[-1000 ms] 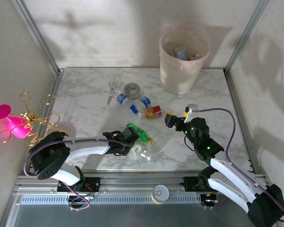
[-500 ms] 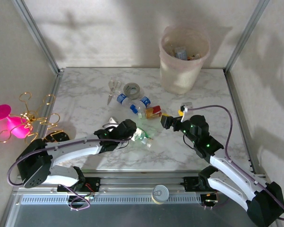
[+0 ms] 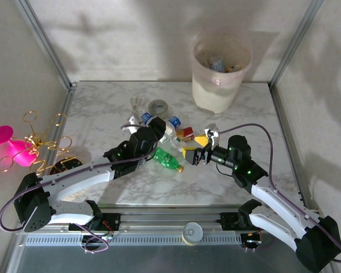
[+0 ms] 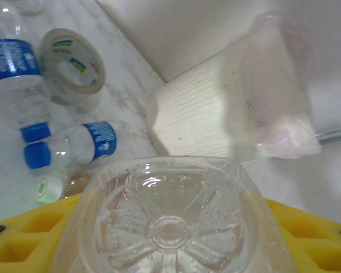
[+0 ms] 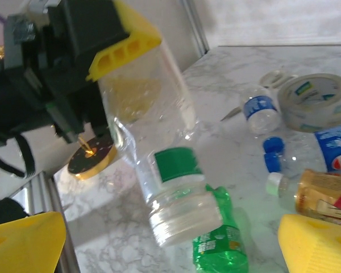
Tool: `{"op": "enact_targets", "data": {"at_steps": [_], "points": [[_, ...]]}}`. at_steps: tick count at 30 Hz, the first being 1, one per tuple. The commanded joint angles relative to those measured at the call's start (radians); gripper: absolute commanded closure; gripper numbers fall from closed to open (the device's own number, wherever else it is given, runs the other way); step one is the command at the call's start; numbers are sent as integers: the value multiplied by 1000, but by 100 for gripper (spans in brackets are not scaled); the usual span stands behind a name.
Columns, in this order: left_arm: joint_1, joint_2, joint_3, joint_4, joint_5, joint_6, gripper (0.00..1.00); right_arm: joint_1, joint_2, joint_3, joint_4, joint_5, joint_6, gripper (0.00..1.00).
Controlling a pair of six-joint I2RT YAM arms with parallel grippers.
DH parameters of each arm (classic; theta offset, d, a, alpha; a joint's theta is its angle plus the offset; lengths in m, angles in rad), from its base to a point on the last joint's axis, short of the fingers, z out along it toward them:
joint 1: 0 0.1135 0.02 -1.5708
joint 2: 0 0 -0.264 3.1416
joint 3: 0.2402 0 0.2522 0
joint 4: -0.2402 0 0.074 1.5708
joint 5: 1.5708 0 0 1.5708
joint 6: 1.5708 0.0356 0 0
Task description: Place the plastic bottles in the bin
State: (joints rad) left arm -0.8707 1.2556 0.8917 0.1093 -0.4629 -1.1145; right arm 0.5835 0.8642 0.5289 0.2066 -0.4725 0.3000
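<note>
1. Judging by where things lie, the job is partly done. The bin (image 3: 221, 85) stands well beyond both sets of fingers at the far side of the desk (image 3: 102, 125), and several binned bottles (image 3: 218, 62) show inside its liner.
2. The left fingers (image 3: 152, 134) are clamped tight on a clear bottle (image 5: 166, 170) with a green label, lifted off the desk. In the right wrist view it hangs cap-down. In the left wrist view the bin lies ahead of these fingers. This bottle looks like the next to go in, but it is not yet over the bin.
3. The right fingers (image 3: 195, 146) are spread wide and hold nothing. They sit just beside the left fingers.
4. Several bottles are left on the desk:
   - A green bottle (image 3: 168, 160) lies on the near side of both sets of fingers.
   - An orange-red labelled bottle (image 3: 185, 133) lies between them.
   - Two blue-capped bottles (image 4: 74, 145) lie just beyond the left fingers.
5. The tape roll (image 3: 157, 107), further beyond the left fingers, is not part of the job and should stay where it is.
</note>
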Motion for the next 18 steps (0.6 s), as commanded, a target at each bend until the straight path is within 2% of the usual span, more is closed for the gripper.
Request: {"op": "enact_targets", "data": {"at_steps": [1,7,16,18], "points": [[7,8,39,64,78,128,66,9,23,40,45,-98,1,7],[11,14,35,95,140,148,65,10,63,31,88,-167,30,12],[21,34,11,167,297,114,65,10,65,-6,115,-160,45,17],[21,30,-2,189,318,106,64,10,70,1,103,-162,39,21]]}}
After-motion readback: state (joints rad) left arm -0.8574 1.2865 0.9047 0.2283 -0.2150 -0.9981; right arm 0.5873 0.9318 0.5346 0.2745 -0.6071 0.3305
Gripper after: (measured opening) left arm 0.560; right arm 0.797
